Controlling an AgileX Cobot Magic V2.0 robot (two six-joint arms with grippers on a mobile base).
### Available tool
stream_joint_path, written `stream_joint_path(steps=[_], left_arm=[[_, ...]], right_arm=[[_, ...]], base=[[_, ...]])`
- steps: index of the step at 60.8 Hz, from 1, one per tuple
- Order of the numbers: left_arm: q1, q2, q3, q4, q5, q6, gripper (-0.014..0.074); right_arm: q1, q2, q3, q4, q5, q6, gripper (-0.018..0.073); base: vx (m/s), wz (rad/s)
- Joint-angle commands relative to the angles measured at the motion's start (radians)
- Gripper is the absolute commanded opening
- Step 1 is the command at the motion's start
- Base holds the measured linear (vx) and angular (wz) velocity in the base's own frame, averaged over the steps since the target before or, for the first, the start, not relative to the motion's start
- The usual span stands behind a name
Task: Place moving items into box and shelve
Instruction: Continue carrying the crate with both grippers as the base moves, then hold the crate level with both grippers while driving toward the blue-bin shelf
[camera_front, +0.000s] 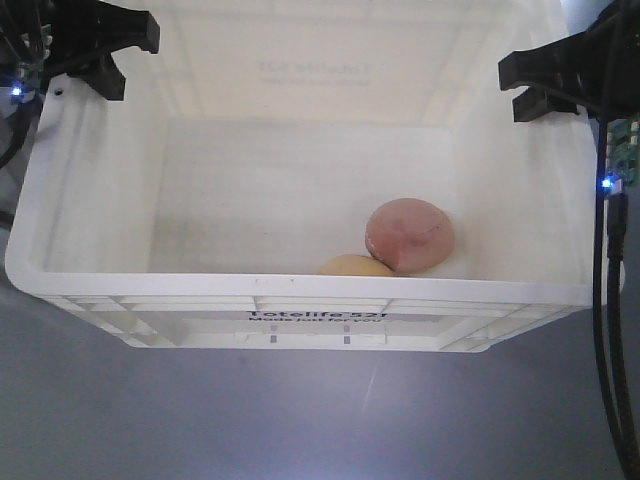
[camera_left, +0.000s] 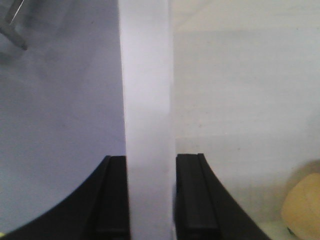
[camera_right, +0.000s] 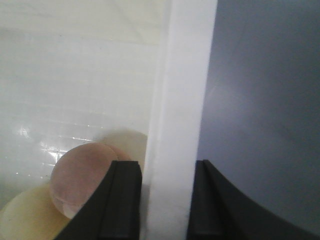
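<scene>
box (camera_front: 100, 286): pink lump (camera_front: 408, 233), yellow lump (camera_front: 355, 265) | left tool (camera_left: 151, 200), right tool (camera_right: 167, 200): gripping box

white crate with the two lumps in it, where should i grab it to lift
On the white crate, grip the two thin upright end walls at the rim, from above, jaws straddling each wall. It looks too wide for one gripper; the left gripper and right gripper sit this way now.
</scene>
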Motion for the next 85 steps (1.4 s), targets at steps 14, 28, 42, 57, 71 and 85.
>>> stream_joint_path(steps=[14,28,42,57,71,85], left_arm=[[-0.014,-0.05,-0.041,-0.083,-0.076,-0.002,-0.0003],[-0.014,-0.05,-0.041,-0.082,-0.076,-0.002,-0.0003],[-0.014,-0.05,-0.041,-0.083,-0.076,-0.002,-0.0003],[-0.014,-0.05,-0.041,-0.083,-0.076,-0.002,-0.0003],[-0.014,-0.049,-0.041,-0.083,-0.076,-0.002,-0.0003],[-0.014,-0.049,-0.041,-0.083,-0.076,-0.002,-0.0003]], right_arm=[[0.011,-0.041,-0.047,0.099,-0.133,-0.008,-0.0006],[0.011,-0.041,-0.047,0.097,-0.133,-0.008,-0.0006],[0.011,-0.041,-0.047,0.096,-0.133,-0.008,-0.0006],[0.011,-0.041,-0.047,0.096,-0.133,-0.008,-0.0006],[0.011,-0.046,-0.047,0.098,-0.117,-0.008,-0.0006],[0.011,-0.046,-0.047,0.099,-0.08,-0.008,-0.0006]], base=[[0.32,-0.46],[0.32,-0.45],[0.31,-0.47],[0.31,-0.46],[0.33,-0.35],[0.38,-0.15]])
